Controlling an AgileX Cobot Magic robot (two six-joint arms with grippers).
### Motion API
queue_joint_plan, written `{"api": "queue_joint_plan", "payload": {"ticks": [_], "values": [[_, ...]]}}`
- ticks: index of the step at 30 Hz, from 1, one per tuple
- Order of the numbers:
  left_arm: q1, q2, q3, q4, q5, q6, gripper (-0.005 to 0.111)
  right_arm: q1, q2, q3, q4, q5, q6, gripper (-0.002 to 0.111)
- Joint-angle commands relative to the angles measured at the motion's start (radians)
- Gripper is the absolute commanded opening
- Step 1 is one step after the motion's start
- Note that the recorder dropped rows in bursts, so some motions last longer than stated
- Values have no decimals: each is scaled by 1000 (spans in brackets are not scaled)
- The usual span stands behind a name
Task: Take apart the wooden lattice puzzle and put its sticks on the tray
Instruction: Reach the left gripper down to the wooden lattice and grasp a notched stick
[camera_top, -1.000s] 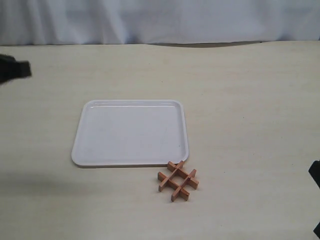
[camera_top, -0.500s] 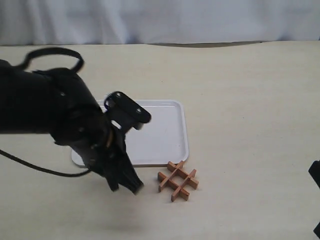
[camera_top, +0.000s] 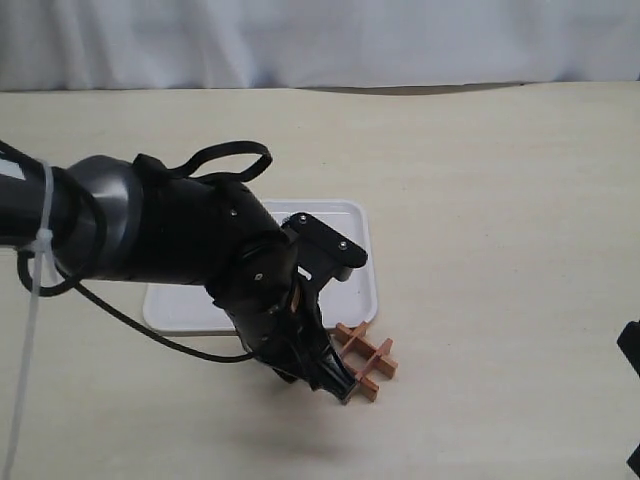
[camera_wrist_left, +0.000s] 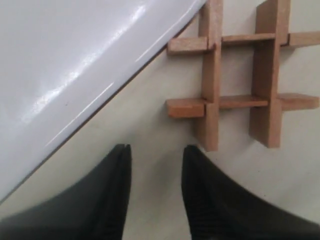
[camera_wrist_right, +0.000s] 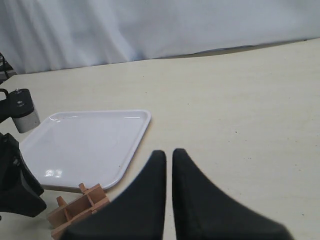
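In the exterior view the left arm (camera_top: 190, 250), almost out of view a few seconds ago, has swept in over the tray (camera_top: 362, 262). The left gripper (camera_top: 338, 388) has come down just off the tray's near right corner, at the puzzle (camera_top: 372, 358). The puzzle has not moved and remains whole, touching or nearly touching that corner. So the approach looks done and the first grasp is next.

In the left wrist view the left gripper (camera_wrist_left: 156, 150) shows a narrow gap, holding nothing. One fingertip is right at a stick end of the puzzle (camera_wrist_left: 210, 75), beside the tray (camera_wrist_left: 75, 65) rim.

In the right wrist view the right gripper (camera_wrist_right: 168, 156) hangs well clear of the tray (camera_wrist_right: 85, 145), its jaws almost together and empty. The puzzle (camera_wrist_right: 80, 207) lies by the tray's corner.
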Motion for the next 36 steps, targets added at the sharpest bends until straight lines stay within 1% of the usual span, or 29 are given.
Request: {"api": "queue_joint_plan", "payload": {"ticks": [1,3,6,12,13,16,18,20,29,31,34,36], "values": [[-3,23,-8,-63,-43,63,40,0,-4,2,-2,1,-7,4],[-3,56,-8,-73,-84,63,40,0,-4,2,-2,1,-7,4],[-3,83,-8,-70,-109,64,40,0,-4,2,-2,1,-7,4],[-3,58,-14,-77,20,161,40,0,-4,2,-2,1,-7,4],[-7,50,-25,-77,56,178,40,0,-4,2,-2,1,-7,4],[-26,30,-51,-75,89,201,40,0,-4,2,-2,1,-7,4],[-56,16,-79,-73,74,205,40,0,-4,2,-2,1,-7,4],[-84,21,-90,-44,21,207,40,0,-4,2,-2,1,-7,4],[-84,64,-90,8,-50,207,40,0,-4,2,-2,1,-7,4],[-84,73,-90,53,-62,205,36,0,-4,2,-2,1,-7,4],[-84,83,-90,126,-67,177,24,0,-4,2,-2,1,-7,4],[-84,83,-89,128,-76,174,15,0,-4,2,-2,1,-7,4]]}}
